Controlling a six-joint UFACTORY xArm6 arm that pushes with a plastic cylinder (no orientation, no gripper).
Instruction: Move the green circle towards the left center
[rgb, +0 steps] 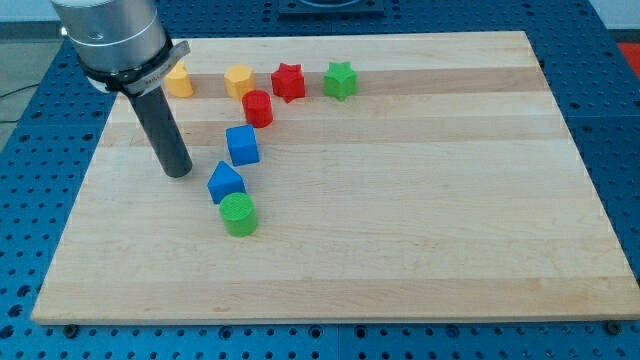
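The green circle (239, 214) is a short green cylinder lying left of the board's middle, toward the view's bottom. A blue block with a pointed top (226, 183) touches it on its upper left. My tip (177, 171) is the lower end of the dark rod, resting on the board to the left of the blue pointed block and up-left of the green circle, with a gap between them.
A blue cube (242, 145) lies above the blue pointed block. A red cylinder (258, 108), a red star (288, 82), a green star (340, 80) and two yellow blocks (239, 81) (178, 80) lie near the top of the wooden board (420, 220).
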